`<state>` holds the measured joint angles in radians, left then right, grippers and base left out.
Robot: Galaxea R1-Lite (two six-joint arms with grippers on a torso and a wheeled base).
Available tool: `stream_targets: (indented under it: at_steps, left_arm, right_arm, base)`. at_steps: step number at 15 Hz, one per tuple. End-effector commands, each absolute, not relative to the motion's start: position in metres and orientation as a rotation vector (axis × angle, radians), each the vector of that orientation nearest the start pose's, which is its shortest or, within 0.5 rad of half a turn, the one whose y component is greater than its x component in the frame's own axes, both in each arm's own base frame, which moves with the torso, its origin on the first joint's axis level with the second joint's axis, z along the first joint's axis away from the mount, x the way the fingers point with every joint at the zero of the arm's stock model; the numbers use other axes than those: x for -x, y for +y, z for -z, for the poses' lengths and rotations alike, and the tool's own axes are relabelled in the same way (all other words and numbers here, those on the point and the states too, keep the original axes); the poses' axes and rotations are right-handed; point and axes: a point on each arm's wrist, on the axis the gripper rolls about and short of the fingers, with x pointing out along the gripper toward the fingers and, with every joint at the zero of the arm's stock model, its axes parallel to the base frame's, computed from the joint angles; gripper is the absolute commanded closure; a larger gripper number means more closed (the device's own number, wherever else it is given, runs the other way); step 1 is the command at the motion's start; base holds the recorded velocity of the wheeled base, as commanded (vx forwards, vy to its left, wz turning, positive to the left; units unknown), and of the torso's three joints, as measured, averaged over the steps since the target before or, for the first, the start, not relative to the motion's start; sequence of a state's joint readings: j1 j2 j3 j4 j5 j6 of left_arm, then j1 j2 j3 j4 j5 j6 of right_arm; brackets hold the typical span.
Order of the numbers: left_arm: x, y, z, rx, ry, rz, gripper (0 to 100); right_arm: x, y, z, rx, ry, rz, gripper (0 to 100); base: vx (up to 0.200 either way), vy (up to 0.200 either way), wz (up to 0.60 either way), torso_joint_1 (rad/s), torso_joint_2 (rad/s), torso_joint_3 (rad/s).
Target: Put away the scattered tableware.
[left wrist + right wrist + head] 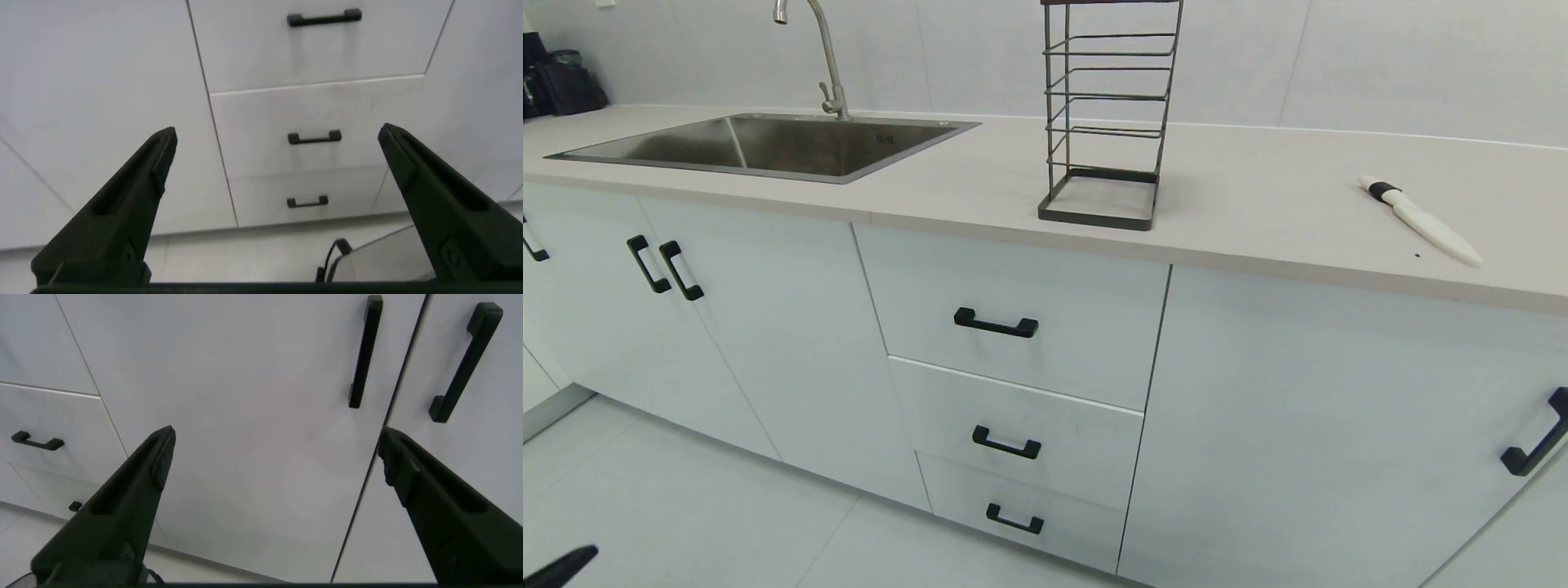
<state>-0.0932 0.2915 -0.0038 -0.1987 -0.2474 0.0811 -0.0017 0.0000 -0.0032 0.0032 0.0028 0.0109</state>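
Note:
A white knife with a black band on its handle lies on the countertop at the right, near the front edge. A black wire rack stands upright mid-counter. Below it sit three stacked drawers with black handles, all closed. My left gripper hangs low in front of the drawers, open, nothing between its fingers. My right gripper is open and faces white cabinet doors with black handles, holding nothing.
A steel sink with a tall faucet is set into the counter at the left. Cabinet doors with black handles flank the drawers. A dark object sits at the far-left back corner. Pale tiled floor lies below.

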Motion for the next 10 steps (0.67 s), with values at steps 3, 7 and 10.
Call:
stream_targets:
  at_steps: [3,7,10]
  left_arm:
    - [0.0225,-0.0051,-0.0811,-0.121,-0.052,0.212,0]
    - [0.0232,-0.0025,-0.0835,-0.11,-0.084,0.102,0]
    - [0.0232,-0.0024,-0.0825,-0.116,-0.075,0.099,0]
  right_arm:
    - [0.023,0.0001,-0.076,-0.011,0.0,-0.002,0]
    - [0.023,0.0001,-0.076,-0.011,0.0,-0.002,0]
    - [0.023,0.0001,-0.076,-0.011,0.0,-0.002,0]
  base:
    - [0.0,0.0,0.0,0.0,0.0,0.0]
    - [0.0,0.0,0.0,0.0,0.0,0.0]
    - [0.0,0.0,0.0,0.0,0.0,0.0]
